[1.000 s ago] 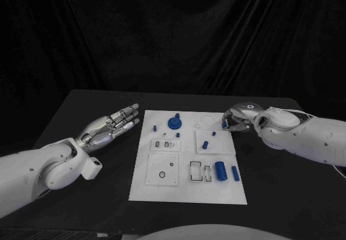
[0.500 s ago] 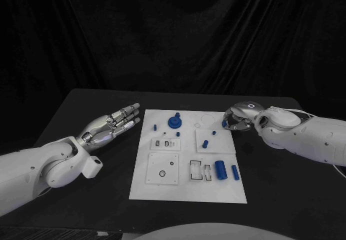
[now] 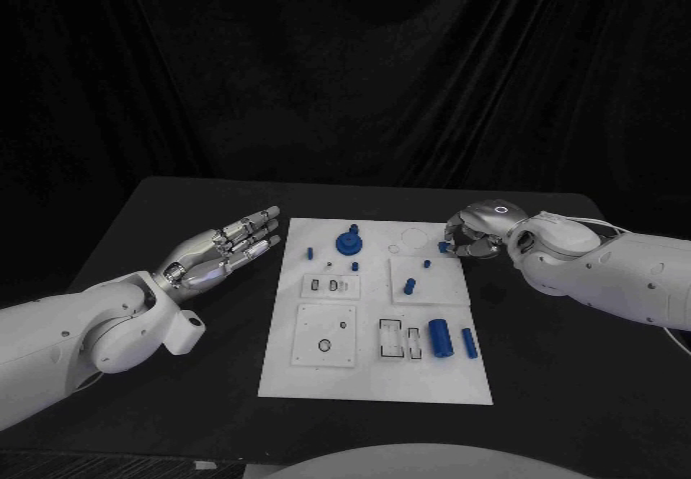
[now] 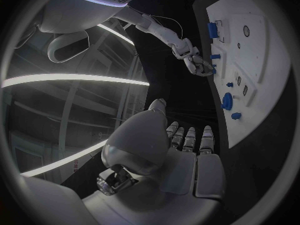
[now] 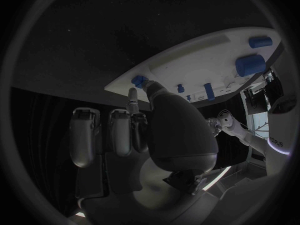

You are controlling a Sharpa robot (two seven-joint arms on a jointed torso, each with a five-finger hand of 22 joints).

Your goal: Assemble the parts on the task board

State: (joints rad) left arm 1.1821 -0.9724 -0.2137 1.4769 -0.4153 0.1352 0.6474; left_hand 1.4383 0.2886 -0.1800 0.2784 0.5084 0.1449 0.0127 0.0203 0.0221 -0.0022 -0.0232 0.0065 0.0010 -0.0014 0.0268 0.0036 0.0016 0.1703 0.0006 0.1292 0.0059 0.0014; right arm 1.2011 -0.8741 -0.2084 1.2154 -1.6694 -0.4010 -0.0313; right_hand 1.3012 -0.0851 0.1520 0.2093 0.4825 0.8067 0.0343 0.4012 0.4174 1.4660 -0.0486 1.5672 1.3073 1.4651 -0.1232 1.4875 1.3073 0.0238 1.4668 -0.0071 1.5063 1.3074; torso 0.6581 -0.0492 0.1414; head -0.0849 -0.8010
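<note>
Nearest you, the large blue cylinder [image 3: 440,341] is lying loose on the board [image 3: 374,384]. Your left hand [image 3: 219,251] is hovering open off the board's left side; farther back, your right hand [image 3: 472,236] is pinching a small blue piece [image 3: 448,247] at the board's edge, which may slip out if the pinch is shallow.

you're looking at a robotics lab test cell: a black surface [image 3: 576,329] backed by a black curtain [image 3: 345,90], a white task board [image 3: 377,379] with small blue parts [image 3: 440,340] set out on it, and long ceiling light strips [image 4: 69,79] overhead.
</note>
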